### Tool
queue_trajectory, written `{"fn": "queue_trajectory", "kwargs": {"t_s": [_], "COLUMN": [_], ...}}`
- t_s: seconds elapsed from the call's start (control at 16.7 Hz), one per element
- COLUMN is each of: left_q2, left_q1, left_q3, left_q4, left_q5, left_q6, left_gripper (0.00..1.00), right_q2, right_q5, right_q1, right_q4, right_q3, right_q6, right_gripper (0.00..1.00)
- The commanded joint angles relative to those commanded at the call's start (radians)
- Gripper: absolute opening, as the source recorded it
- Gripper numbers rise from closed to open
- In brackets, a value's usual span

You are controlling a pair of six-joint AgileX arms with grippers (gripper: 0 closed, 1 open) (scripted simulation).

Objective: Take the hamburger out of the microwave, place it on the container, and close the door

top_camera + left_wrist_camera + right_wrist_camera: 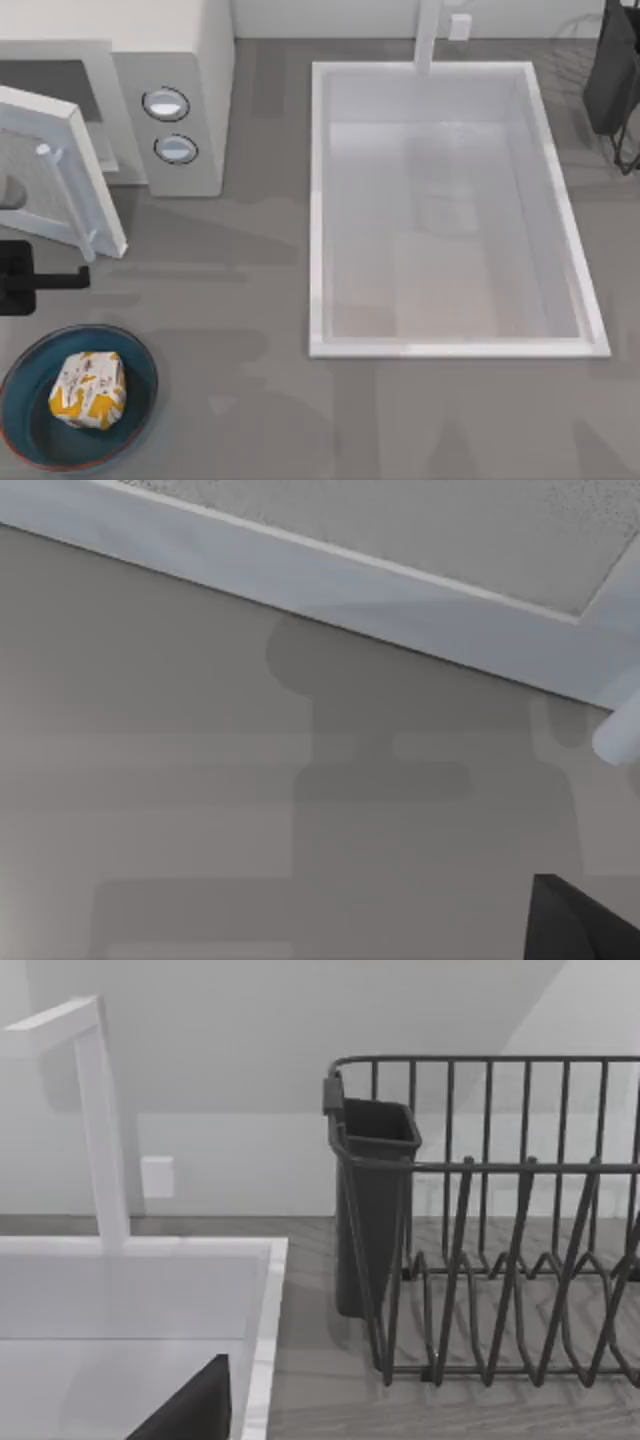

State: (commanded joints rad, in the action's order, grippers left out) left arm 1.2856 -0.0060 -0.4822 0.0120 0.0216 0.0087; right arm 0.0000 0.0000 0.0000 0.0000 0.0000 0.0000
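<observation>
Hamburger (88, 390): seen lying inside the container at about 8 o'clock on the table in the top view, wrapped in white paper with orange-yellow patches, resting slightly toward the dish's 12 o'clock side

Container (140, 365): a round dark blue dish with a thin reddish-brown rim, set on the grey table (250, 400) near its 8 o'clock corner, well apart from the sink

Microwave (195, 90): placed at about 10 o'clock, white, with two round silver-rimmed knobs (166, 104) stacked on its panel; the dark cavity is seen at 9 o'clock of the knobs

Door (60, 170): swung open, its white frame angled out toward 7 o'clock from the microwave front; the window panel and lower frame edge are also seen in the left wrist view (330, 575)

Left gripper (30, 278): a black piece is seen at the 9 o'clock edge of the table, just below the open door and at 12 o'clock of the container; whether its fingers are apart or together cannot be told

Right arm (612, 70): not clearly seen in the top view; its gripper's state cannot be told

Sink (325, 200): a large white rectangular basin occupying the table from centre toward 3 o'clock, with a white faucet (430, 35) at its 12 o'clock edge

Dish rack (500, 1260): dark wire, with a dark cup (372, 1210) hung on its end, standing just beside the sink in the right wrist view
</observation>
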Motion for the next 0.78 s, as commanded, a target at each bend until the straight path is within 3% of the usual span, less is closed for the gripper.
{"fn": "queue_trajectory", "kwargs": {"t_s": [0.3, 0.78], "left_q2": [0.246, 0.287], "left_q1": [-0.005, -0.003], "left_q3": [-0.136, -0.171], "left_q4": [0.102, 0.115], "left_q5": [-0.002, -0.003], "left_q6": [-0.001, -0.001], "left_gripper": [0.00, 0.00], "right_q2": [0.000, 0.000], "right_q5": [0.000, 0.000], "right_q1": [0.000, 0.000], "right_q4": [0.000, 0.000], "right_q3": [0.000, 0.000], "right_q6": [0.000, 0.000], "right_gripper": [1.00, 1.00]}}
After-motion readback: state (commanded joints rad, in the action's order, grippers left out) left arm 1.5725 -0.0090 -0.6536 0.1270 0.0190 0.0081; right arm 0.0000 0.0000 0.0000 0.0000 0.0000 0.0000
